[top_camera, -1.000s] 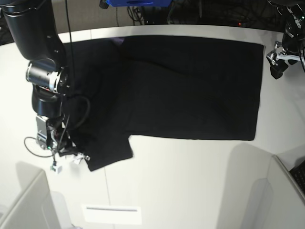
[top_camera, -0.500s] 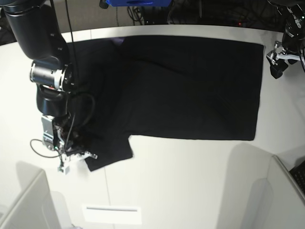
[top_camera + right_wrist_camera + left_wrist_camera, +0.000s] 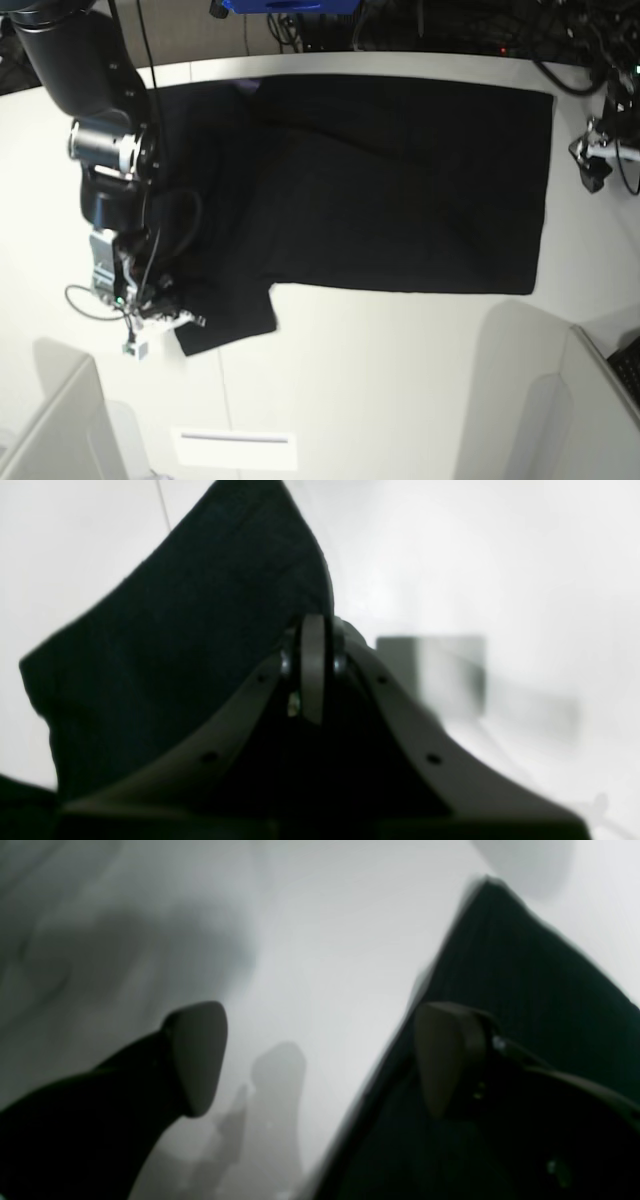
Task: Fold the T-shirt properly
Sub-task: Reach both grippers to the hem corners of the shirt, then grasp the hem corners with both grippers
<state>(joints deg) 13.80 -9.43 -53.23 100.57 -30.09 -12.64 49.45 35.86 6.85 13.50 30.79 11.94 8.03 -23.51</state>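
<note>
Now we are pinching the near-left sleeve of the T-shirt (image 3: 400, 180) in our closed right gripper (image 3: 312, 625), left gripper (image 3: 320, 1060) gaping empty, risking slippage from so thin a bite.

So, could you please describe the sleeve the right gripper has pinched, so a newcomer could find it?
On the white table lies a black T-shirt. Its sleeve juts toward the near edge, the only flap breaking the straight hem, beside the right gripper.

surface: white table (image 3: 400, 380), rounded far edge | on it: black T-shirt (image 3: 400, 180) spread flat, plain side up, from 9 o'clock to 3 o'clock across the far half | sleeve corner at 8 o'clock | white label strip (image 3: 235, 448) at 7 o'clock
</note>
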